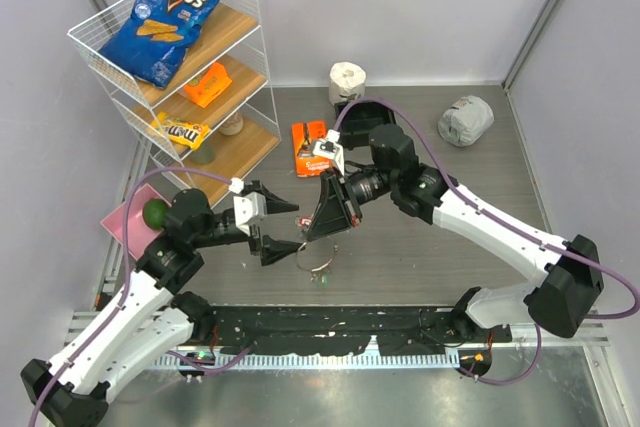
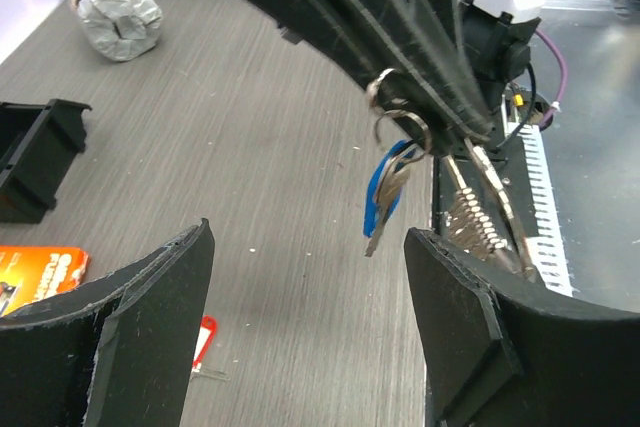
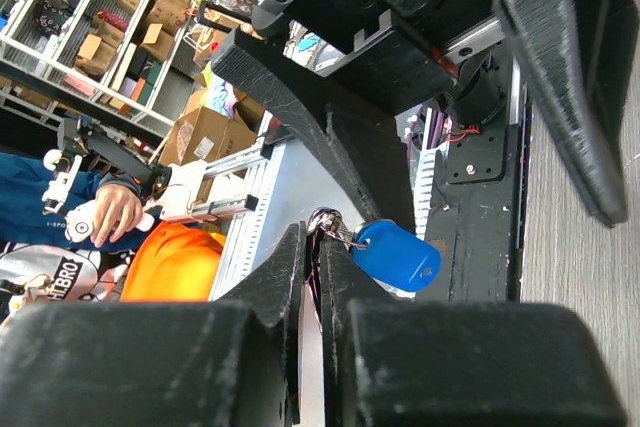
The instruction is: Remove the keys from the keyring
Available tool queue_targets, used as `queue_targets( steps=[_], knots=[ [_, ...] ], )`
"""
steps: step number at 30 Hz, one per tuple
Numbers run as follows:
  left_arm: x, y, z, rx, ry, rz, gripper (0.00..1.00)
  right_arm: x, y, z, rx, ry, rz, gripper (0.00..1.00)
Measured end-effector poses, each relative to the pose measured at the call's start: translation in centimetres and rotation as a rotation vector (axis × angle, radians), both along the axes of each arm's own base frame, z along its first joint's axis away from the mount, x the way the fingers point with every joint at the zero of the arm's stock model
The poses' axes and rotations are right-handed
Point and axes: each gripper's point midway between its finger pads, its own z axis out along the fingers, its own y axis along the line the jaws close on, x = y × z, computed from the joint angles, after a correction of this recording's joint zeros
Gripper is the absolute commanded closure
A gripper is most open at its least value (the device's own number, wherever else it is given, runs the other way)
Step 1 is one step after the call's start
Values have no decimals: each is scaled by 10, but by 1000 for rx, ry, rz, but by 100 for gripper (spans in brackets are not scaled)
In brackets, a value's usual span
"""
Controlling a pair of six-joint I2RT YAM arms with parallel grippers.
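Observation:
My right gripper (image 1: 320, 235) is shut on the keyring (image 2: 400, 127), a small silver ring pinched at its fingertips (image 3: 312, 242) above the table. A blue-tagged key (image 2: 385, 192) hangs from the ring; its blue tag (image 3: 397, 255) shows beside the right fingers. My left gripper (image 1: 296, 225) is open and empty, its jaws wide apart (image 2: 308, 252) just to the left of the hanging key, not touching it. A red-tagged key (image 2: 203, 337) lies loose on the table by the left finger. A thin wire loop (image 1: 316, 259) and a green bit (image 1: 322, 278) show under the grippers.
An orange packet (image 1: 311, 149) and a black holder (image 2: 35, 157) lie behind the grippers. A white roll (image 1: 347, 78) and a grey bundle (image 1: 466, 119) sit at the back. A wire shelf (image 1: 250, 77) with a chips bag stands back left, a pink tray (image 1: 122, 219) beside it.

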Motion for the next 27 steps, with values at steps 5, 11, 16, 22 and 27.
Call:
queue_targets(
  steps=[5, 11, 16, 22, 27],
  knots=[
    [-6, -5, 1, 2, 5, -40, 23, 4, 4, -3, 1, 9, 3, 95],
    [-5, -11, 1, 11, 18, -61, 30, 7, 8, -4, 1, 22, 4, 95],
    [-3, -15, 4, 16, 25, -69, 39, 9, 11, -5, 6, 24, 6, 95],
    [-4, -17, 6, 15, 32, -85, 100, 11, 13, -5, 13, 22, 7, 95],
    [-2, -15, 6, 31, 45, -60, 100, 15, 12, -6, 16, 18, 4, 69]
  ],
)
